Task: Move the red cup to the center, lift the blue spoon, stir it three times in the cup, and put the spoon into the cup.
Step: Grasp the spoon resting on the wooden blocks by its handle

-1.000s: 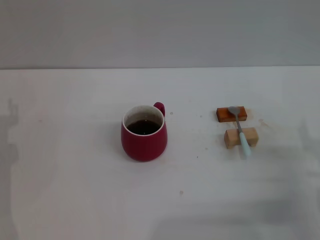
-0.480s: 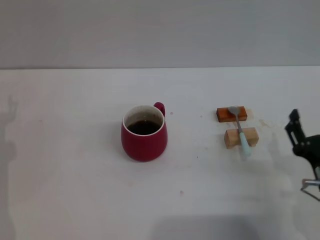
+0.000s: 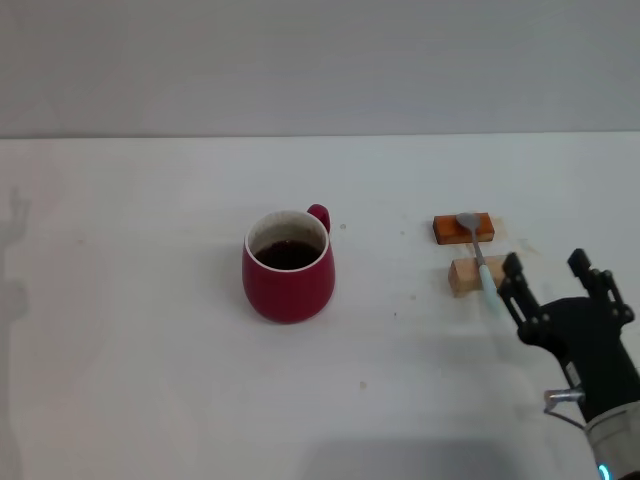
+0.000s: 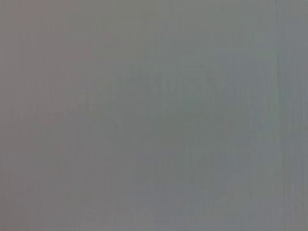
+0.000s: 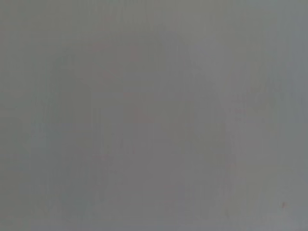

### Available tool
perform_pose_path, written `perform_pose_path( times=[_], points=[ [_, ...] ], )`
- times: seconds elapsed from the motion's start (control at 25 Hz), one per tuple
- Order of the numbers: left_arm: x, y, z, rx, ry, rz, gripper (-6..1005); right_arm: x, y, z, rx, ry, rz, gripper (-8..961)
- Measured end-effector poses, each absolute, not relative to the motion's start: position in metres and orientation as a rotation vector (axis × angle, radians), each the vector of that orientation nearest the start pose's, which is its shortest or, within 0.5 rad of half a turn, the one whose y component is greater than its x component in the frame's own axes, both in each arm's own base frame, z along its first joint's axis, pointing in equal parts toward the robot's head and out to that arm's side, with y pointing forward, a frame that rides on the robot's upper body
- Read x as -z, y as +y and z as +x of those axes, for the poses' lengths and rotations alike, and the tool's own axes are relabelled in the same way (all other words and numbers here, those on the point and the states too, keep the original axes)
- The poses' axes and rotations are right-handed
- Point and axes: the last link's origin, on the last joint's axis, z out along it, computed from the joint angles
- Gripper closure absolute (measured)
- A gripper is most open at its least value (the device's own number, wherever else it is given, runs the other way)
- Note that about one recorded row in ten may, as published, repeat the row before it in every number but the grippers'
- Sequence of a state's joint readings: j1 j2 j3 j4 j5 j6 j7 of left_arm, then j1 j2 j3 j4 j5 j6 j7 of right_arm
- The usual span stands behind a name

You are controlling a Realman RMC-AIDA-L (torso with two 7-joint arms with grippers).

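The red cup (image 3: pixel 288 266) stands upright near the middle of the white table (image 3: pixel 150 350), its handle turned toward the far right, dark liquid inside. Well to its right, the blue spoon (image 3: pixel 479 260) lies across two wooden blocks: its grey bowl rests on the orange-brown block (image 3: pixel 448 229), its light blue handle crosses the tan block (image 3: pixel 462 275) and points toward the robot. The right gripper (image 3: pixel 545 268) sits just beside the spoon's handle end, fingers spread apart and grasping nothing. The left gripper is out of sight. Both wrist views show only a plain grey surface.
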State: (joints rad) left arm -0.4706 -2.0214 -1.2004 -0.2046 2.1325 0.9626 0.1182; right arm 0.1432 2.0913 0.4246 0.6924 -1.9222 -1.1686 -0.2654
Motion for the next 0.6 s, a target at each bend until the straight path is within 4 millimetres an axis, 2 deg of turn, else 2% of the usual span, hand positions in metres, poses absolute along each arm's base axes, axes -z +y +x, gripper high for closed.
perform_pose_path(
  times=[0.6],
  points=[
    [-0.054, 0.359, -0.374, 0.422, -0.583, -1.275, 174, 0.119, 0.251, 0.280, -0.644, 0.817, -1.734, 195]
  ],
)
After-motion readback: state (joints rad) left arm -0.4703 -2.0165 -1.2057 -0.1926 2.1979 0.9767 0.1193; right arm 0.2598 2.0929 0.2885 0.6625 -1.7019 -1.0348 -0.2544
